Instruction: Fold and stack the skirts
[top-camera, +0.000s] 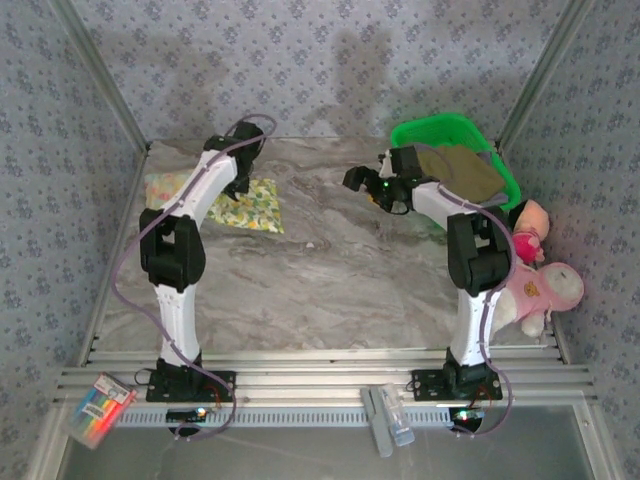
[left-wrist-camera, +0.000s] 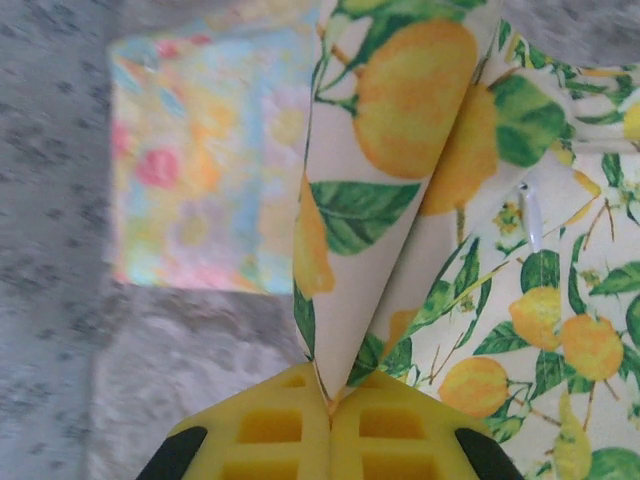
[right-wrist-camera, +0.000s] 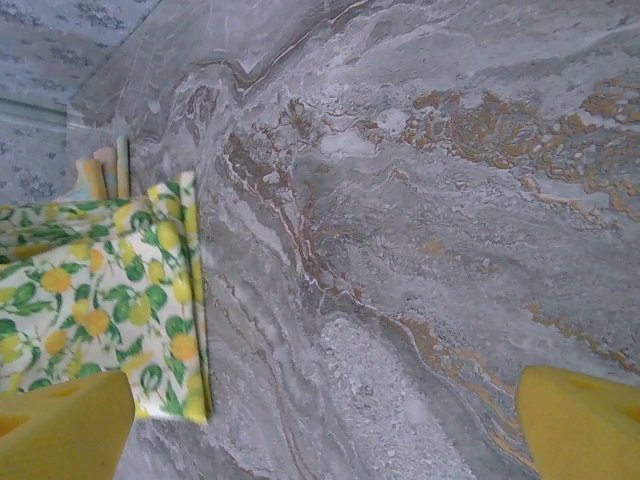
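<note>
My left gripper is pinched tight on a raised fold of the lemon-print skirt. That skirt lies at the far left of the table, right beside the pastel floral skirt. My right gripper stands spread wide over bare marble with nothing in it, near the green basket where the olive skirt lies.

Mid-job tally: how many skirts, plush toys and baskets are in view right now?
Skirts: 3, namely the floral skirt, the lemon-print skirt and the olive skirt lying in the basket; any under it would be hidden
Plush toys: 2, namely the small plush toy and the big plush toy
Baskets: 1, the green basket
Total: 6
</note>
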